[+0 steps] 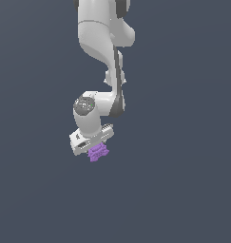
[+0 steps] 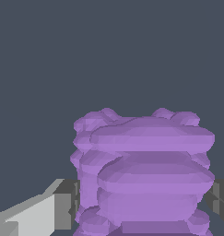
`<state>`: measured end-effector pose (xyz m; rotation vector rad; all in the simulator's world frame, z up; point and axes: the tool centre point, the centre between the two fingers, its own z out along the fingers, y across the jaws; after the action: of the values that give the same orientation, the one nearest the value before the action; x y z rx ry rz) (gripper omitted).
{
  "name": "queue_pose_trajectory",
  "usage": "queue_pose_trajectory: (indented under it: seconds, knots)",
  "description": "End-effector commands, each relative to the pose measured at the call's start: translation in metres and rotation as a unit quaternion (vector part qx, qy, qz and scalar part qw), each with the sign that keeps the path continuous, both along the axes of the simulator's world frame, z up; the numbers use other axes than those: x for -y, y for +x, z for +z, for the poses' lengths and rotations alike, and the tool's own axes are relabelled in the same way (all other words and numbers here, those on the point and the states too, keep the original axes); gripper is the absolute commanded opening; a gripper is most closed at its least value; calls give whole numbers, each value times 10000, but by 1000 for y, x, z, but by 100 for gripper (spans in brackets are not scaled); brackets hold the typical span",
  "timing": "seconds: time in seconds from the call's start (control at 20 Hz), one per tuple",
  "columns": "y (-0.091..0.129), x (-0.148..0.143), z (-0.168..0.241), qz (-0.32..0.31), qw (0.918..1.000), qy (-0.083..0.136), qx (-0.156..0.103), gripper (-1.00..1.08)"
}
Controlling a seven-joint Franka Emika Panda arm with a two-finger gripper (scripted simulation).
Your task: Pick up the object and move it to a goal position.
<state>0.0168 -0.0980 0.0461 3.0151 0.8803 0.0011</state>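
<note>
The object (image 1: 98, 153) is a small purple lumpy thing with a ridged surface. In the exterior view it sits right under my white gripper (image 1: 94, 148), partly covered by the hand. In the wrist view the object (image 2: 145, 175) fills the space between my two fingers (image 2: 62, 205), whose grey pads press against both of its sides. My gripper (image 2: 143, 198) is shut on the object. No goal marker shows in either view.
Only a plain dark grey-blue surface lies around the arm in both views. The white arm (image 1: 105, 42) rises toward the top of the exterior view.
</note>
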Motion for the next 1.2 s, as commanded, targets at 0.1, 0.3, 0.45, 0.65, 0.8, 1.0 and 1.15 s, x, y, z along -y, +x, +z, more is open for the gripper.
queue_pose_trajectory:
  seconds: [0.1,0.3,0.45,0.65,0.8,1.0,1.15]
  knots:
    - [1,0,-4,4,10000,2,-4,-100]
    - [1,0,-4,4,10000,2,-4,-100]
    - [1,0,-4,4,10000,2,-4,-100]
    - [1,0,-2,1,10000,-1,4,-100]
    - [0,-2,2,1,10000,-1,4,-100]
    - [-1,-7,14,1,10000,-1,4,-100]
    - [-3,-14,29,2,10000,-3,3,-100]
